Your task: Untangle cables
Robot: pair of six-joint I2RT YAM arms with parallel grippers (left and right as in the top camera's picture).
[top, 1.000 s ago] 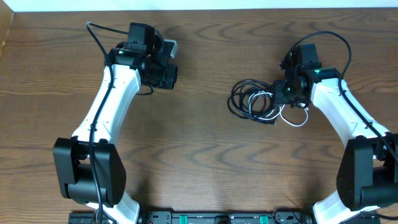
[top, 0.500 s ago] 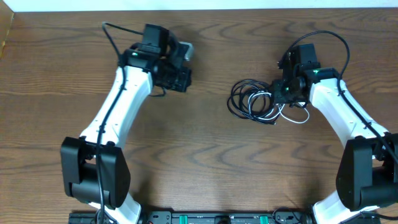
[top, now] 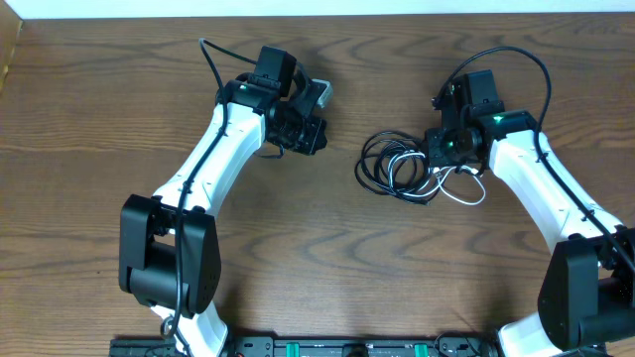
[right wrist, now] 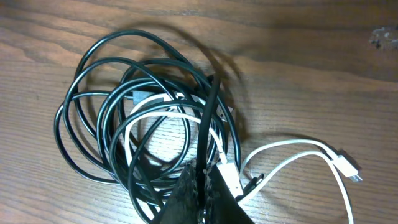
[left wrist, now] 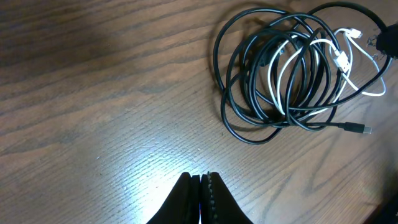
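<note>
The black cable (top: 377, 164) lies in a loose coil on the wooden table, with the white cable (top: 466, 193) threaded through it and looping out to the right. My right gripper (top: 440, 154) is at the coil's right edge. In the right wrist view it (right wrist: 202, 180) is shut on a strand of the black cable (right wrist: 208, 118), with a plug of the white cable (right wrist: 346, 165) lying to the right. My left gripper (top: 310, 137) hovers left of the coil, shut and empty. Its wrist view shows the fingertips (left wrist: 200, 182) pressed together, the black cable (left wrist: 309, 74) and white cable (left wrist: 341, 59) ahead of them.
Thicker black cords (top: 501, 55) arc over the robot arms. The table's far edge (top: 317, 12) runs along the top of the overhead view. Bare wood (top: 327, 248) stretches between the two arm bases.
My left arm has swung to the right, bringing its gripper closer to the coil. The right gripper and the coil have shifted slightly left.
</note>
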